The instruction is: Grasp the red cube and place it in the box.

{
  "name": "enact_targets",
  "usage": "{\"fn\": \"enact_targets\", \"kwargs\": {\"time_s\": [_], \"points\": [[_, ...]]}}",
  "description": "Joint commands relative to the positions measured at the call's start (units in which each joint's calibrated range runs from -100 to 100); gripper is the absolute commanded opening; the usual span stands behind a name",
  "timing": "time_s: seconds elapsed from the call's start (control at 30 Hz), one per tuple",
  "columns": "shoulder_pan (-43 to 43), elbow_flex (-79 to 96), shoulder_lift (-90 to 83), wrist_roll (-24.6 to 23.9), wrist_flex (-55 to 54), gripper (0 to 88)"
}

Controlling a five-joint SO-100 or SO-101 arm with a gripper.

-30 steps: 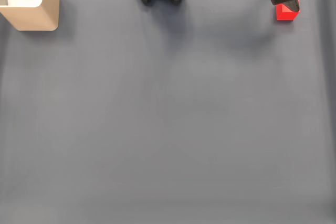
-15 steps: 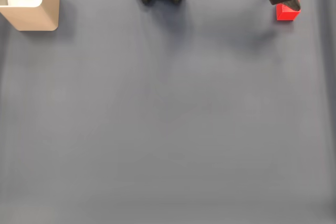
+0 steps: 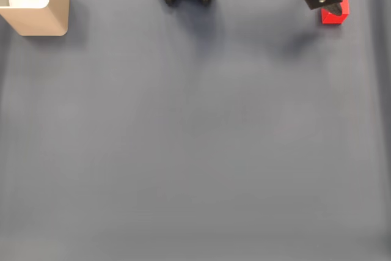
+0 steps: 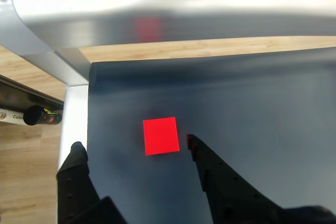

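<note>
The red cube [image 3: 336, 15] sits on the dark grey mat [image 3: 195, 139] at the far right corner in the fixed view, partly covered by the black gripper [image 3: 333, 9] above it. In the wrist view the red cube [image 4: 161, 136] lies flat on the mat, ahead of the gripper [image 4: 134, 148] and between the lines of its two black fingertips; one tip is just beside the cube's right edge, the other well to its left. The jaws are spread wide and hold nothing. The tan box [image 3: 35, 4], with white material inside, stands at the far left corner, well apart from the cube. Judging from this, nothing is done yet: closing on the cube, lifting, carrying across and releasing all remain.
</note>
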Motion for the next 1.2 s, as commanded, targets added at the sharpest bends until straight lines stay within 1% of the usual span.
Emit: {"fn": "enact_targets", "kwargs": {"time_s": [0.0, 1.17], "points": [[-0.60, -0.25, 0.11, -0.39, -1.74, 43.6], [-0.60, 0.93, 6.18, -0.63, -8.70, 43.6]]}}
